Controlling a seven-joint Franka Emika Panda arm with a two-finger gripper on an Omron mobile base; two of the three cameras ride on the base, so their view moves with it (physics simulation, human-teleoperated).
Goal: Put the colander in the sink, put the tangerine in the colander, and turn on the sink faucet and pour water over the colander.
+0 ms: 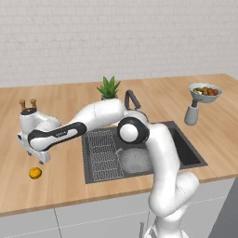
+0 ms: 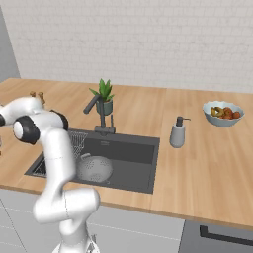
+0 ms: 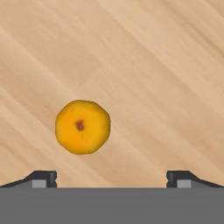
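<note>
The small round bright orange tangerine (image 1: 35,173) lies on the bare light wooden worktop (image 1: 56,186), at about 9 o'clock from the large dark grey rectangular sink (image 1: 188,153) and well apart from its left rim, near the worktop's front edge. Open wood surrounds the fruit on every side. The white arm's two-finger gripper (image 1: 38,158) hangs just above the fruit, at about 1 o'clock from it in the left base view. In the hand view the tangerine (image 3: 82,127) sits at 11 o'clock from the midpoint of the gripper (image 3: 112,179), nearer the left fingertip (image 3: 43,178). The jaws stand wide apart and hold nothing.

The round silver-grey perforated metal colander (image 1: 135,160) already rests on the sink floor, and no fruit is visible in it. The flat wire grid rack (image 1: 104,155) lies beside it in the basin's left part. The dark grey angular sink faucet (image 1: 131,99) rises from the back rim at 12 o'clock, with a green spiky potted plant (image 1: 109,87) just behind it.

On the worktop at 3 o'clock from the sink stands a small grey-white bottle-shaped dispenser (image 2: 177,133). Farther right, a pale blue bowl (image 2: 223,118) holds a heap of mixed small fruits (image 2: 225,111).

A small dark marking shows on the arm's black forearm band, too small to read.
</note>
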